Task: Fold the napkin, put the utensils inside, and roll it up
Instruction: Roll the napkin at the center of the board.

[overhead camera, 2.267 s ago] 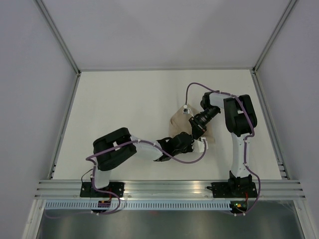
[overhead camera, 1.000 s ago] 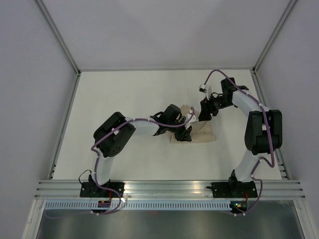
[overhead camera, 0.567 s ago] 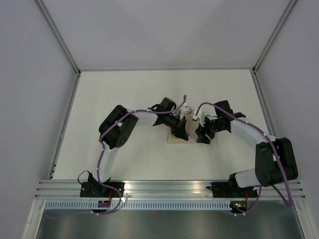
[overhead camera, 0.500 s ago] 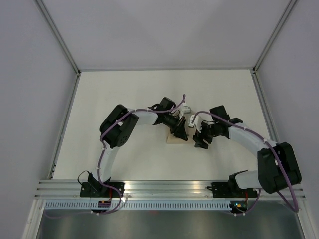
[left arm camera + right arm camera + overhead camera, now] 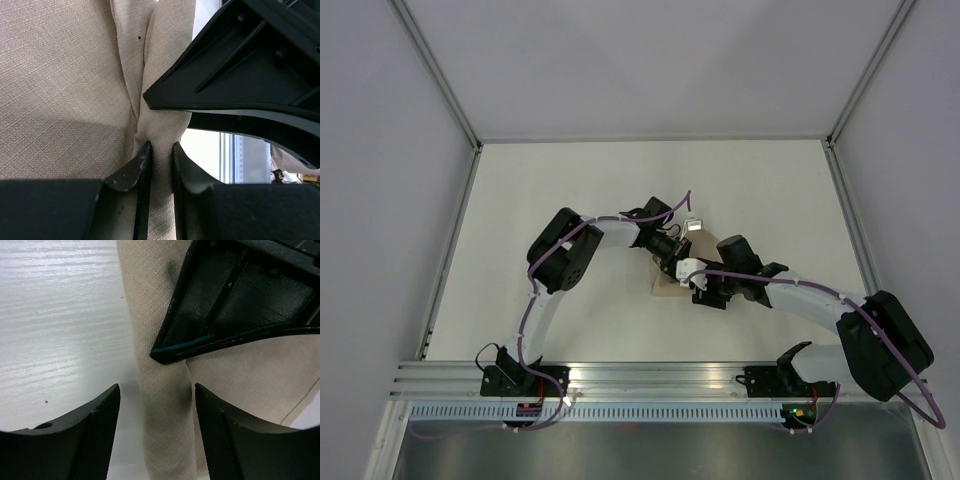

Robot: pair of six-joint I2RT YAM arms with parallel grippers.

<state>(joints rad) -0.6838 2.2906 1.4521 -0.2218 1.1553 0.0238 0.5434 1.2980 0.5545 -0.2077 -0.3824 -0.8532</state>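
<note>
The tan-beige woven cloth napkin (image 5: 60, 75) lies bunched on the white wood-grain surface (image 5: 60, 315), in the middle of the workspace, directly under both claws. It is gathered into a raised ridge.

The left claw (image 5: 159, 150) is pinched tight on that ridge, with cloth squeezed up between its two fingertips. From that grip the fold runs straight ahead, away from the claw. The flatter spread of the napkin lies off to its left.

The right claw (image 5: 157, 395) comes at the same ridge from the opposite end, so the two claws face each other at close quarters. Each sees a black finger of the other just ahead, over the cloth. Its fingers are spread apart and grip nothing. The ridge runs lengthwise through the gap between them, closer to the finger on the right of that view, with bare surface beside the other.

The coming move probably turns on this alignment. The fold's long axis already lies in line with the right claw's reach and sits inside its gap, so closing should catch it. The right claw is the free one and the better placed.
</note>
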